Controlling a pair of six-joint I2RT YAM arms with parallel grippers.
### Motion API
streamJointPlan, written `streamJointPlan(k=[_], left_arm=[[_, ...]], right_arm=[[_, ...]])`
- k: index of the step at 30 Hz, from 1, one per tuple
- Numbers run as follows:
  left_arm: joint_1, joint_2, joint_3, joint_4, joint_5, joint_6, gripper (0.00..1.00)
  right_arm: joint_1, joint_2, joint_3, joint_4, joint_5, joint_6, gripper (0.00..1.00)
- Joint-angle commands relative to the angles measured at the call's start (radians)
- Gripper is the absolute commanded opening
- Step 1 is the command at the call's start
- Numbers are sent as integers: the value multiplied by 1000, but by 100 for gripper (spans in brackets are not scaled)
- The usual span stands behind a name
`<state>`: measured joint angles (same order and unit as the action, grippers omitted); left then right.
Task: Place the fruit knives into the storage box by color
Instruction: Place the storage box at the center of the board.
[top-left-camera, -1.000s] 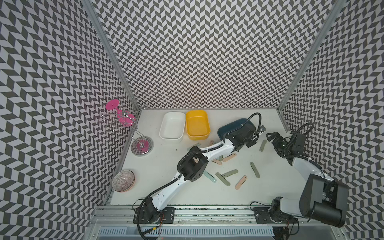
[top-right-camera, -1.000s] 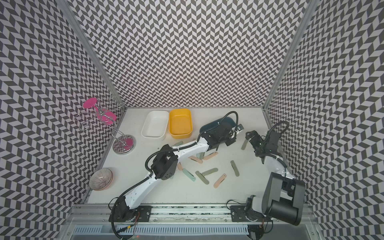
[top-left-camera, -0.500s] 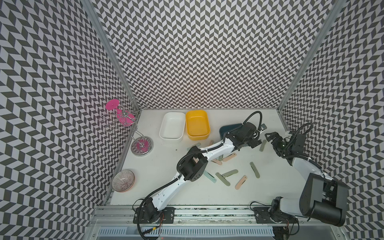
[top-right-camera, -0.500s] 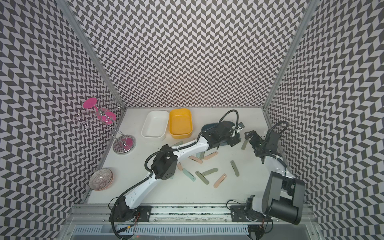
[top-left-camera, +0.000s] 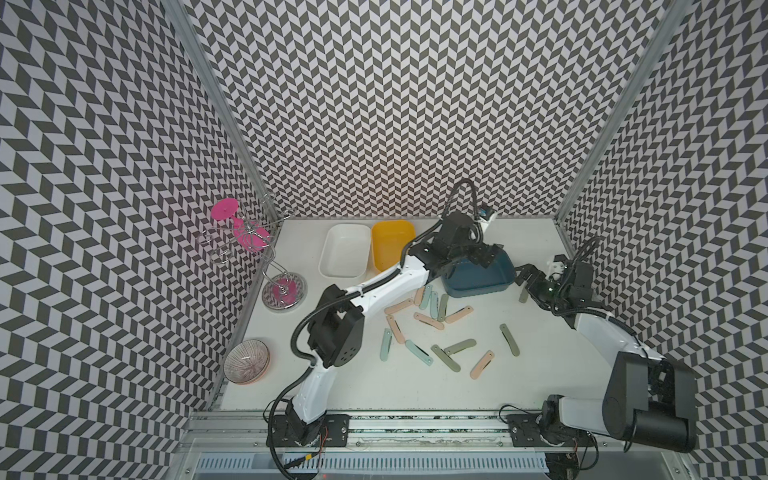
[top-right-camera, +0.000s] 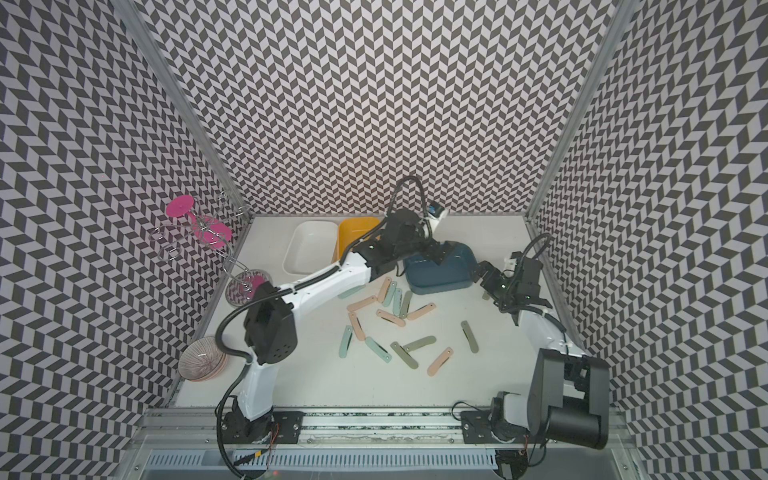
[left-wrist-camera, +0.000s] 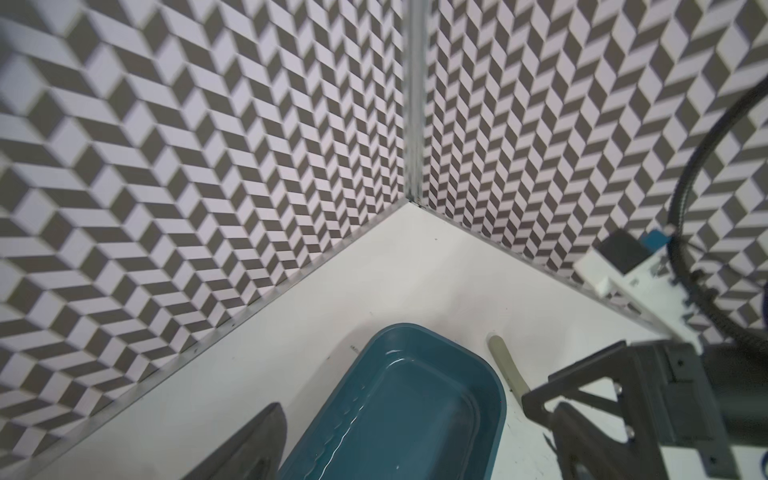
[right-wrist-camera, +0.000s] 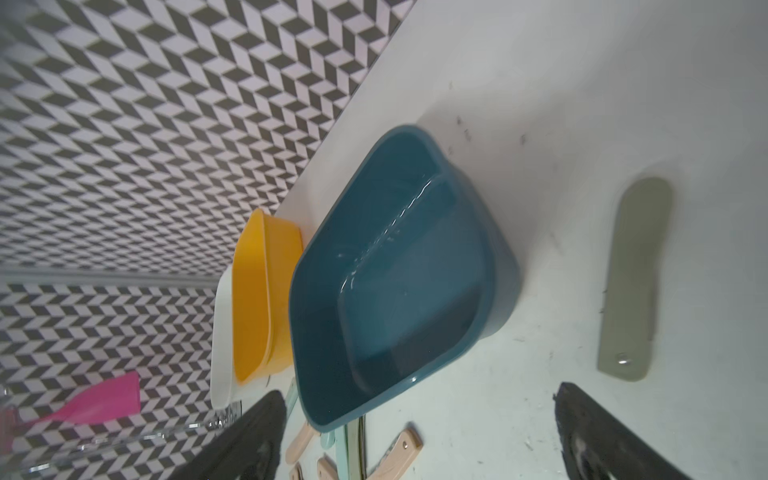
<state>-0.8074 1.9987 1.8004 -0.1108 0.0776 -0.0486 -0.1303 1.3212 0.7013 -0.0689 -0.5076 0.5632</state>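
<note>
- Fruit knives (top-left-camera: 482, 365) in peach, mint and grey-green lie flat on the white worktop (top-left-camera: 415, 395). Every one in sight is outside the boxes.
- Most are scattered on the arm-base side of the teal box (top-left-camera: 478, 286), and the closest few lie just beside its long wall.
- One grey-green knife (right-wrist-camera: 636, 282) lies alone just beside the teal box's short end, on the side away from the yellow box (top-left-camera: 390, 245).
- Close to that same short end hangs the right gripper (top-left-camera: 524, 279), low over the lone knife. Its jaws are spread wide with nothing in them, and in the right wrist view the knife lies beyond the fingertips, not between them.
- Above the teal box hovers the left gripper (top-left-camera: 484, 257). Its jaws look parted and carry nothing; one finger (left-wrist-camera: 257, 449) shows off to the side of the box's rim.
- The yellow box stands just beside the teal box's other short end, with the white box (top-left-camera: 345, 253) next beyond it.
- Well apart from the teal box, past the white box, stand a wire stand (top-left-camera: 249, 237) with pink glasses and a striped bowl (top-left-camera: 247, 368).
</note>
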Motion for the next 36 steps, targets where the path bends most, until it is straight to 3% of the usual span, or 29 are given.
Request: streamJointPlan(k=[1,8,13,25,36], left_arm=[[57,-116,-157,4,40,-177,100],[196,-384,-482,-44,96,-391,100],[230,-550,-669,-6,128,-442,100],[257,-726,-812,-11,146,-456,100],[301,-772,-857,-22,181,-437,100]], right_arm=[[122,-23,16,5,31,-28,98],[307,35,2,74,83,54,98],[406,99,30,105,120,100,98],[533,280,167,152,156,162,96],[547,389,293,124,179,159,96]])
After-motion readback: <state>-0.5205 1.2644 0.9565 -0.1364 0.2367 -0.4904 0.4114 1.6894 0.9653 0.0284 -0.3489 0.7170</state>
